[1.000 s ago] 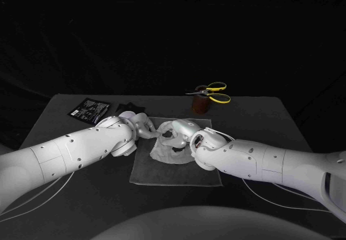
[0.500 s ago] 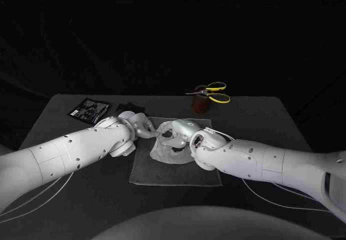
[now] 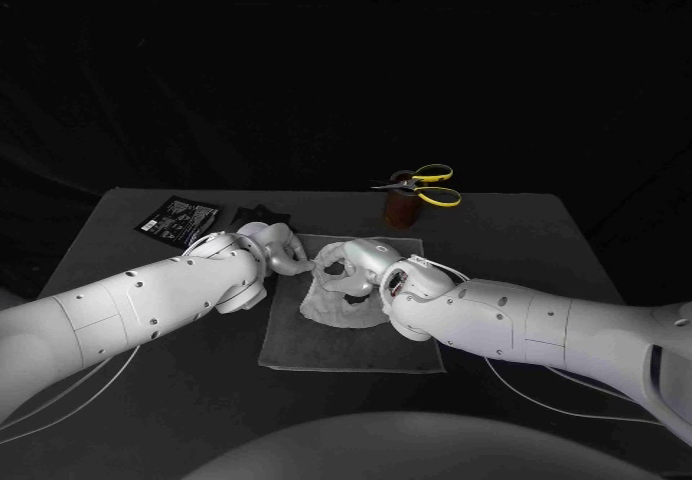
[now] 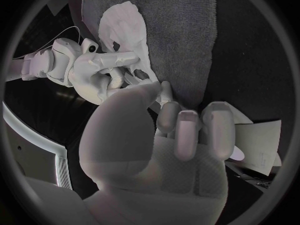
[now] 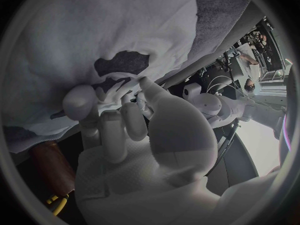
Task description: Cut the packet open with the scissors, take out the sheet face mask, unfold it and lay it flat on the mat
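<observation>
The white sheet face mask (image 3: 339,298) lies partly spread and wrinkled on the grey mat (image 3: 353,345). My right hand (image 3: 361,262) is at its far edge and pinches a fold of the mask (image 5: 119,40) between thumb and fingers (image 5: 81,102). My left hand (image 3: 277,250) is at the mask's left edge with its fingers curled in. In the left wrist view a narrow corner of the mask (image 4: 125,30) runs down to my thumb and fingertip (image 4: 164,91), which appear to pinch it. The yellow-handled scissors (image 3: 427,185) lie across the top of a brown holder (image 3: 401,208).
The black packet (image 3: 178,218) lies at the table's back left, with a small dark scrap (image 3: 263,213) beside it. The holder with the scissors stands just beyond the mat's far right corner.
My left hand has shifted very slightly to the left at the mask's edge. The mask and my right hand have hardly moved.
</observation>
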